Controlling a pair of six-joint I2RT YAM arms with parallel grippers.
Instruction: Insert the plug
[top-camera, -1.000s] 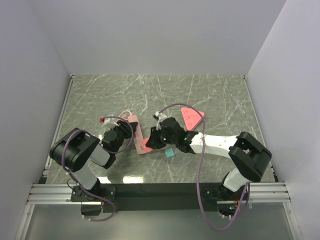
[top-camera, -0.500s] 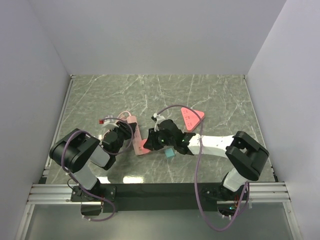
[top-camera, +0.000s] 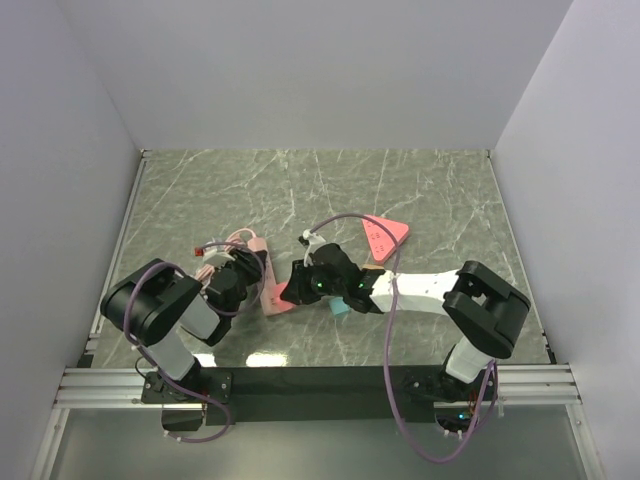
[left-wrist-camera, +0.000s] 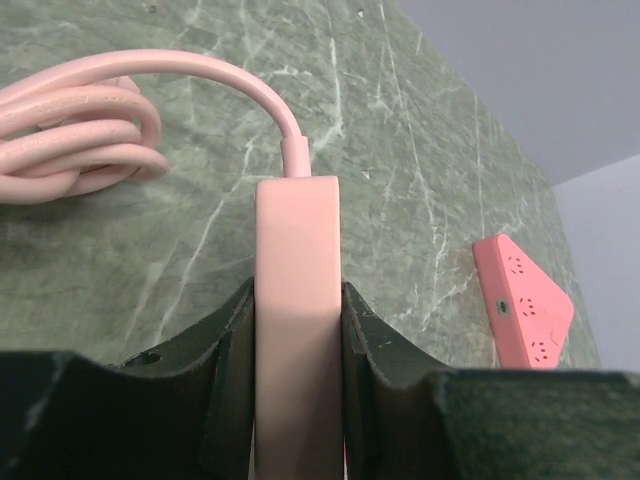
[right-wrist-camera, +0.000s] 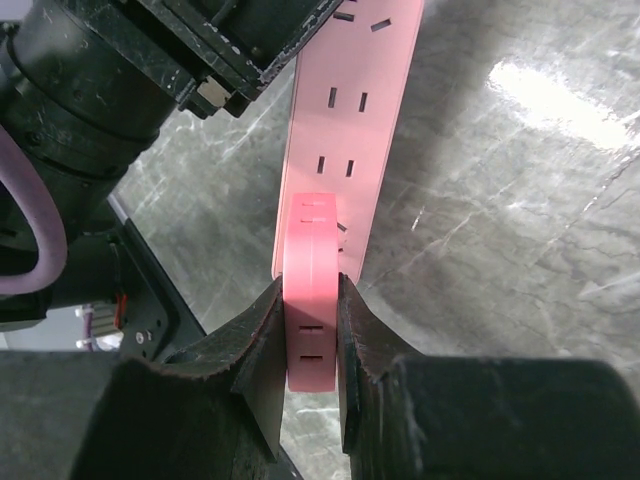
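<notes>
Marble table (top-camera: 430, 190), strip (left-wrist-camera: 297, 300), plug (right-wrist-camera: 310, 290) gripped near edge

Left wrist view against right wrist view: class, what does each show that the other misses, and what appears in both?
Only the left wrist view shows the coiled cable running from the end of the power strip, and the triangular socket block lying apart on the table. Only the right wrist view shows the pink plug gripped in the right tool, and the strip's slotted face. Both show the pink strip, which the left tool clamps, and the marble table.
</notes>
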